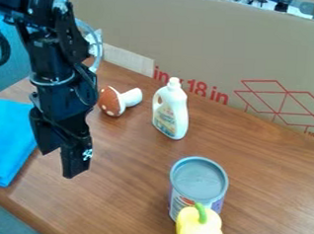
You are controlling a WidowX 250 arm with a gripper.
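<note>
Fingers parted above table, near blue cloth.

From here I can make out "18 in" in red on the cardboard, above the frame's centre, with another "in" to its left. The print on the white bottle, near centre, and the can, lower right, I can't read.

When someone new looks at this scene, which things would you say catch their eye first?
Probably the bright yellow pepper at the bottom edge, in front of the can, and the vivid blue cloth at the left edge. The black gripper hanging just right of the cloth would also stand out, with the spotted toy mushroom lying on its side beyond it.
</note>
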